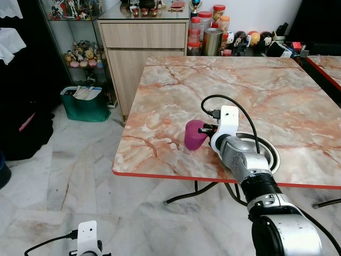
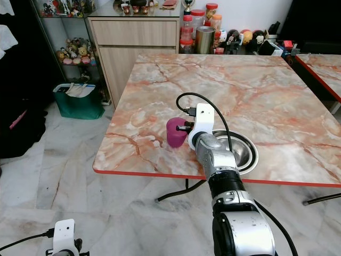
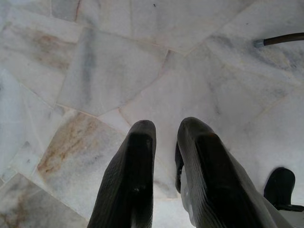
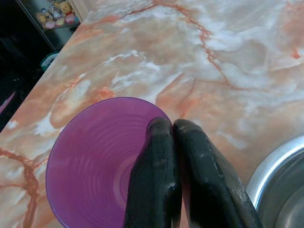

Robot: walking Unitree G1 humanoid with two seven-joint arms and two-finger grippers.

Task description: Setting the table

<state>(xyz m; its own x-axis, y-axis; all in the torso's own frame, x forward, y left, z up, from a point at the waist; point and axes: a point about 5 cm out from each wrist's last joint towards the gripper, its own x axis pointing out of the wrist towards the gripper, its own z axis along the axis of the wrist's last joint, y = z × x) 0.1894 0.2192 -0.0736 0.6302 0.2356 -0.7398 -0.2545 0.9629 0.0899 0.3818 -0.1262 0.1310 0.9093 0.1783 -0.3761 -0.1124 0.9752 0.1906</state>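
Note:
A purple plastic cup (image 1: 194,134) stands upright near the front edge of the marble table (image 1: 240,85). My right gripper (image 4: 172,124) is shut on the cup's rim (image 4: 95,156), one finger inside and one outside. A steel bowl (image 1: 266,154) sits on the table just right of the cup, partly hidden by my right arm. My left gripper (image 3: 166,130) hangs low over the marble floor, its fingers a little apart and holding nothing.
A wooden cabinet (image 1: 144,48) stands behind the table's far left corner. Jars and a metal tin (image 1: 213,40) line the back. A green bin (image 1: 85,104) sits on the floor at the left. A second table (image 1: 325,66) adjoins at the right.

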